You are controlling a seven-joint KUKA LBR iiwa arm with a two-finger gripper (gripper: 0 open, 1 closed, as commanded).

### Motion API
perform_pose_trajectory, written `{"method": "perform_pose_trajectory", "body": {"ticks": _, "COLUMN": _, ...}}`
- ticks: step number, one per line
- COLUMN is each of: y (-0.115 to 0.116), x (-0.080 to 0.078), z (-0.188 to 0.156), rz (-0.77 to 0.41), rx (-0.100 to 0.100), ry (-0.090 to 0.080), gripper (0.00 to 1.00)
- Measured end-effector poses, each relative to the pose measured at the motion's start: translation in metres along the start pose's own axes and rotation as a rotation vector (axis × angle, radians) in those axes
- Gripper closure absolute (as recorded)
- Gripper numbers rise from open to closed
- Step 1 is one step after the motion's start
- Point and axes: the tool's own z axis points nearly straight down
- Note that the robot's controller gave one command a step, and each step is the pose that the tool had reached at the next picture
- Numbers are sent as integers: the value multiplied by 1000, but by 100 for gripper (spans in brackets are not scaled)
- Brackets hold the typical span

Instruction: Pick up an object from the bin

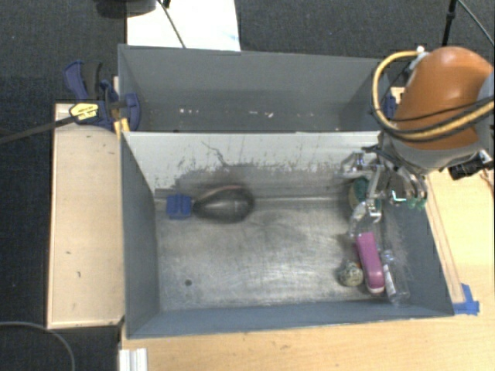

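While gripper (370, 211) hangs at right end of bin (232, 315) | pink stick (369, 260) just beside | opening: cannot tell

Big orange domed cover (442, 83), yellow-black cables (377, 91), metal end effector (366, 211).

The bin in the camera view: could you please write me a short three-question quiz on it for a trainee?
1. Which thing lies right beside the pink oblong thing? A) a small round ball B) a yellow sponge C) a red cup
2. True or false: the gripper hangs over the left end of the bin.
3. Fill in: the dark oval thing by the back wall has a ___ end.

Key: 1 A. 2 False: it is at the right end, close to the pink oblong thing. 3 Blue.
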Motion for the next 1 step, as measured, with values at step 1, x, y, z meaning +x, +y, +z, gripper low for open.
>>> {"method": "perform_pose_trajectory", "body": {"ticks": 1, "y": -55, "x": 20, "z": 112, "rz": -307, "rx": -15, "ry": -16, "gripper": 0}}
